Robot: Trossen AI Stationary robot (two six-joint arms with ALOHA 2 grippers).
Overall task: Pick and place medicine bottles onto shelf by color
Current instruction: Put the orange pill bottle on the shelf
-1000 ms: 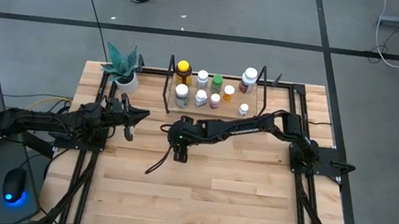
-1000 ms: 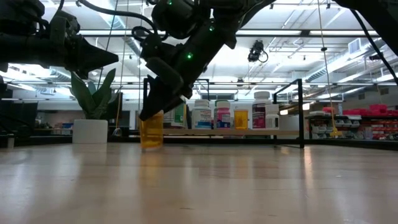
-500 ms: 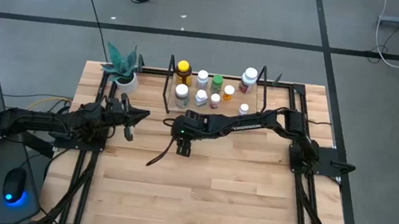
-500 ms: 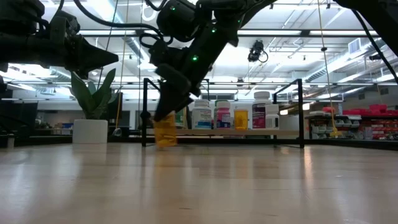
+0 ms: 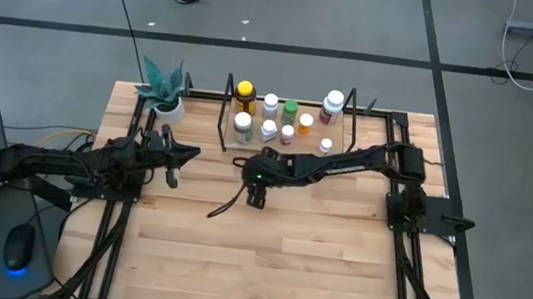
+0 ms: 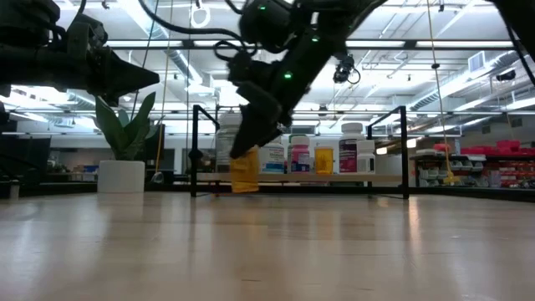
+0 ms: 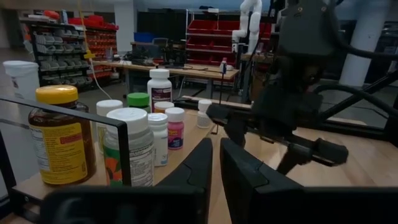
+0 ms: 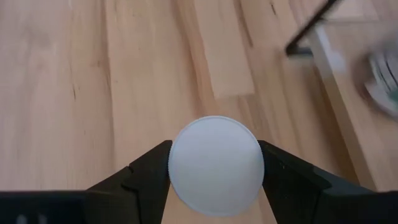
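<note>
Now: orange bottle gripped in front of shelf

Across the table (image 5: pixel 333 268), the shelf (image 5: pixel 225 115) holds several bottles. Just before it, the right gripper (image 5: pixel 256 198) pinches an orange bottle (image 6: pixel 244 171) by its white cap (image 8: pixel 216 165). Left gripper (image 5: pixel 173 159) waits near the plant, fingers nearly together.
</note>
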